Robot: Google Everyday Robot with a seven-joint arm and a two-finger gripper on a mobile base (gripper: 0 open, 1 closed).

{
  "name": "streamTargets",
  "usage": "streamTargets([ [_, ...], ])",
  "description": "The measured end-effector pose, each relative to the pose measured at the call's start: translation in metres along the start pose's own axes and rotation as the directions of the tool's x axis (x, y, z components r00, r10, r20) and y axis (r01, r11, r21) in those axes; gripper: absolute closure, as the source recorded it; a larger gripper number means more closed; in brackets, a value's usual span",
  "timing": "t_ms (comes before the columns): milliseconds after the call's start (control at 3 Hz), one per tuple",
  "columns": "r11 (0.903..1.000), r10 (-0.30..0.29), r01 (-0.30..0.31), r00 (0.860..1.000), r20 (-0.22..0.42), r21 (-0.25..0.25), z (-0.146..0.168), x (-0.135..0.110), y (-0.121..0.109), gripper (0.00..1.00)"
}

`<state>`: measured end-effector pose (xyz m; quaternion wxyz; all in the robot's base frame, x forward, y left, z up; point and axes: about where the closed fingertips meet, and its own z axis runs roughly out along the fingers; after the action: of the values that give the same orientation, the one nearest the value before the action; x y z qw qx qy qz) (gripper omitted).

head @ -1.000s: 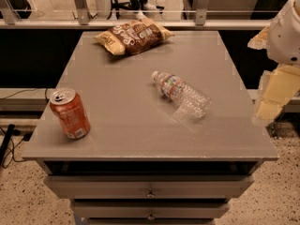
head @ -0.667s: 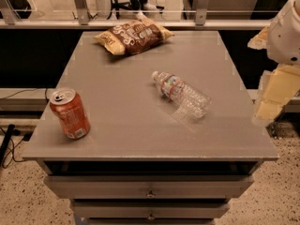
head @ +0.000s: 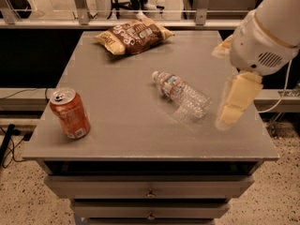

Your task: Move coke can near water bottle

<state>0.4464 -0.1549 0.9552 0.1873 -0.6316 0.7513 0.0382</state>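
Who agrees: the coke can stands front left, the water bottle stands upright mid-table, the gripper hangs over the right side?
No. The camera view shows the water bottle lying on its side; the coke can stands front left, the gripper hangs over the right side.

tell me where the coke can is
In the camera view the coke can stands upright at the front-left corner of the table, apart from the water bottle; the gripper hangs over the right edge.

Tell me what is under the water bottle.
Only the grey table; the water bottle, on its side, covers the contact spot. The end effector hangs over the table's right edge.
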Motion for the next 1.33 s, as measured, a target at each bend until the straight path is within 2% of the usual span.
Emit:
streamTargets([
  [333, 0.9924, -0.074, 0.089, 0.984, 0.16, -0.085, 0.041, -0.075, 0.021, 0.0],
  [667, 0.9925, -0.074, 0.088, 0.985, 0.157, -0.084, 0.041, -0.074, 0.021, 0.0],
  [1000, 0.9913, -0.073, 0.095, 0.973, 0.22, -0.092, 0.053, -0.093, 0.017, 0.0],
  [1333, 0.9852, -0.064, 0.112, 0.942, 0.329, -0.129, 0.083, -0.134, 0.019, 0.0],
])
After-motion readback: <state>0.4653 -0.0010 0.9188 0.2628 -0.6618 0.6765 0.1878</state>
